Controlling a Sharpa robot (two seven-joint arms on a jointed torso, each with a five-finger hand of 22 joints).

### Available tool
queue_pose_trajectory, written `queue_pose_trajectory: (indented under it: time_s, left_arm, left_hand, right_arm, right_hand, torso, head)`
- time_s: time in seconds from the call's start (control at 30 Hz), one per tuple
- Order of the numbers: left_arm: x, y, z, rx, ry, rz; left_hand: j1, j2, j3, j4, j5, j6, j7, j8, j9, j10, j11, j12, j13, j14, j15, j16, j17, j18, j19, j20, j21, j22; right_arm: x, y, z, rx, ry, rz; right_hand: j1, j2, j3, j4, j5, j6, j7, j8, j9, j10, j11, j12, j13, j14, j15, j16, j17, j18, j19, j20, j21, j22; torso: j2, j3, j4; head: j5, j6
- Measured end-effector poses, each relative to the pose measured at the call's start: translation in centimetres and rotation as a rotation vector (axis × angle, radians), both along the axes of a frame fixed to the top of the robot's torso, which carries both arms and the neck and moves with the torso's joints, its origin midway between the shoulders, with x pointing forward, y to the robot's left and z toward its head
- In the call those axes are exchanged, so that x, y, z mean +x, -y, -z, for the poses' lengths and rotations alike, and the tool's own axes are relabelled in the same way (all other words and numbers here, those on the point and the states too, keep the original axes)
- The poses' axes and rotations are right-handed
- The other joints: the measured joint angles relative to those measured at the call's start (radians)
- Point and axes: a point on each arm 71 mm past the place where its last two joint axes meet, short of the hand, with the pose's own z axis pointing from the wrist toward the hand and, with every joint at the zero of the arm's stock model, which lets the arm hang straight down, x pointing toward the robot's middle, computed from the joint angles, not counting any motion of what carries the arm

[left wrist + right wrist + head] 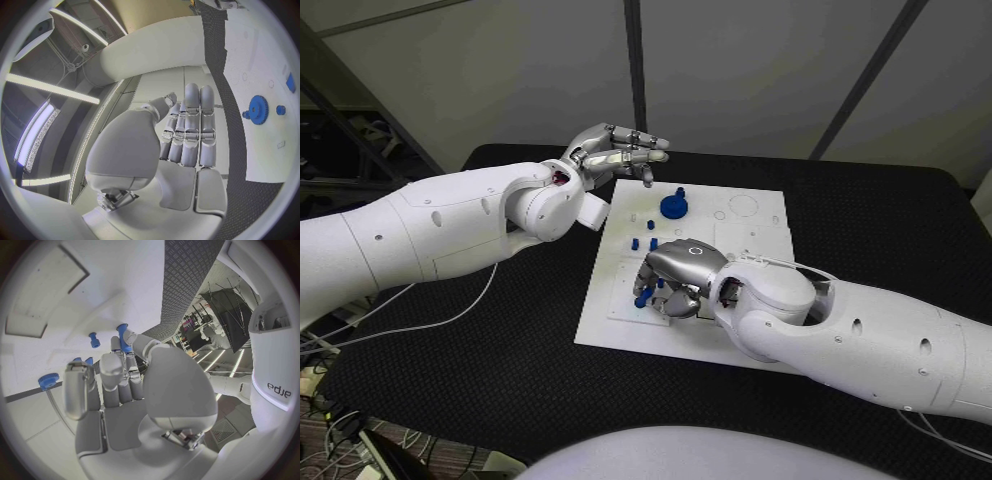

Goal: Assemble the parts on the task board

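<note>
Two hands work over the task board point(754, 245), mid-table. Nearest, the right hand point(678, 278) is held over the board's near-left area, fingers curled down around a small blue peg point(124, 338), apparently pinched at the fingertips, presumably for seating; other blue pegs point(643, 243) stand just beyond. Farther, a blue gear point(675, 207) sits on the board. At the far-left edge, the left hand point(610, 155) hovers, fingers partly open, holding nothing, likely keeping clear.
</note>
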Motion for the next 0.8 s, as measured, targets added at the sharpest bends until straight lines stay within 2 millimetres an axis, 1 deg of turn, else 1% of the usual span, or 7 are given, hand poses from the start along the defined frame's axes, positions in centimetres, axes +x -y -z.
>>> queue_pose_trajectory:
  time_s: [0.37, 0.47, 0.53, 0.63, 0.67, 0.77, 0.8]
  left_arm:
    - [0.0, 0.0, 0.0, 0.000, -0.001, 0.000]
    - [0.0, 0.0, 0.0, 0.000, -0.001, 0.001]
    - [0.0, 0.0, 0.0, 0.000, -0.001, 0.001]
    - [0.0, 0.0, 0.0, 0.000, -0.001, 0.001]
    - [0.0, 0.0, 0.0, 0.000, -0.001, 0.001]
    - [0.0, 0.0, 0.0, 0.000, -0.002, 0.001]
    - [0.0, 0.0, 0.0, 0.000, -0.002, 0.001]
  left_hand:
    - [0.000, 0.000, 0.000, 0.000, 0.000, 0.000, 0.000, 0.000, 0.000, 0.000, 0.000, 0.000, 0.000, 0.000, 0.000, 0.000, -0.001, 0.000, 0.000, 0.000, 0.000, 0.000]
    - [0.000, 0.000, -0.003, 0.003, 0.000, 0.000, 0.000, 0.000, 0.000, 0.000, 0.000, 0.000, 0.000, 0.000, 0.000, 0.000, -0.001, 0.000, 0.000, 0.000, 0.000, -0.001]
    - [0.000, 0.000, -0.003, 0.003, 0.000, 0.000, 0.000, 0.000, 0.000, 0.000, 0.000, 0.000, 0.000, 0.000, 0.000, 0.000, -0.001, 0.000, 0.000, 0.000, 0.000, -0.001]
    - [0.000, 0.000, -0.003, 0.003, 0.000, 0.000, 0.000, 0.000, 0.000, 0.000, 0.000, 0.000, 0.000, 0.000, 0.000, 0.000, -0.001, 0.000, 0.000, 0.000, 0.000, -0.001]
    - [0.000, 0.000, -0.003, 0.003, 0.000, 0.000, 0.000, 0.000, 0.000, 0.000, 0.000, 0.000, 0.000, 0.000, 0.000, 0.000, -0.001, 0.000, 0.000, 0.000, 0.000, -0.001]
    - [0.000, 0.000, -0.003, 0.003, 0.000, 0.000, 0.000, 0.000, 0.000, 0.000, 0.000, 0.000, 0.000, 0.000, 0.000, 0.000, -0.001, 0.000, 0.000, 0.000, -0.004, -0.001]
    - [0.000, 0.000, -0.003, 0.003, 0.000, 0.000, 0.000, 0.000, 0.000, 0.000, 0.000, 0.000, 0.000, 0.000, 0.000, 0.000, -0.001, 0.000, 0.000, 0.000, -0.004, -0.001]
  right_arm:
    - [-0.2, -0.5, 0.0, -0.016, 0.009, -0.007]
    - [-0.2, -0.7, 0.0, -0.023, 0.010, -0.009]
    - [-0.3, -0.8, 0.1, -0.026, 0.010, -0.012]
    - [-0.5, -0.9, 0.3, -0.031, 0.008, -0.019]
    - [-0.6, -1.0, 0.4, -0.032, 0.007, -0.021]
    - [-0.7, -1.0, 0.7, -0.034, 0.002, -0.023]
    - [-0.7, -1.0, 0.8, -0.034, 0.001, -0.023]
  right_hand:
    - [-0.001, -0.001, -0.001, 0.001, 0.000, 0.002, 0.003, -0.004, 0.000, 0.005, -0.005, 0.000, 0.002, 0.000, 0.000, -0.005, -0.003, 0.000, 0.000, 0.000, 0.000, 0.000]
    - [-0.002, 0.000, -0.004, -0.001, 0.000, -0.007, 0.012, -0.005, 0.000, 0.007, -0.007, -0.008, 0.001, 0.000, 0.000, -0.011, -0.017, 0.000, 0.000, 0.000, -0.008, 0.001]
    - [-0.008, 0.004, -0.008, 0.003, 0.000, -0.023, 0.020, -0.017, 0.001, -0.018, 0.002, -0.014, -0.001, -0.004, 0.004, -0.014, -0.021, 0.000, 0.000, 0.000, -0.012, 0.001]
    - [-0.044, -0.014, -0.018, 0.013, 0.001, -0.063, 0.030, -0.027, -0.005, -0.084, 0.018, -0.017, -0.015, -0.011, 0.011, -0.014, -0.026, 0.000, 0.001, 0.001, -0.025, 0.001]
    - [-0.053, -0.024, -0.023, 0.015, 0.001, -0.074, 0.034, -0.027, -0.009, -0.103, 0.022, -0.017, -0.022, -0.010, 0.018, -0.014, -0.028, 0.000, 0.004, 0.005, -0.031, 0.001]
    - [-0.066, -0.043, -0.030, 0.019, 0.001, -0.091, 0.037, -0.026, -0.016, -0.128, 0.031, -0.019, -0.025, -0.011, 0.022, -0.014, -0.030, 0.000, 0.000, 0.011, -0.035, 0.001]
    - [-0.067, -0.049, -0.033, 0.018, 0.001, -0.094, 0.034, -0.026, -0.017, -0.133, 0.033, -0.019, -0.025, -0.011, 0.022, -0.014, -0.030, 0.000, 0.000, 0.011, -0.036, 0.001]
  torso:
    - [0.000, -0.0002, 0.0000]
    - [0.000, -0.0005, 0.0000]
    - [0.000, -0.0006, 0.0001]
    - [0.000, -0.0007, 0.0007]
    - [0.000, -0.0008, 0.0007]
    - [0.000, -0.0011, 0.0008]
    - [0.000, -0.0011, 0.0008]
  head:
    - [-0.001, 0.000]
    - [-0.001, -0.001]
    - [-0.002, -0.002]
    - [-0.001, -0.003]
    - [-0.001, -0.003]
    - [0.000, -0.003]
    - [0.000, -0.002]
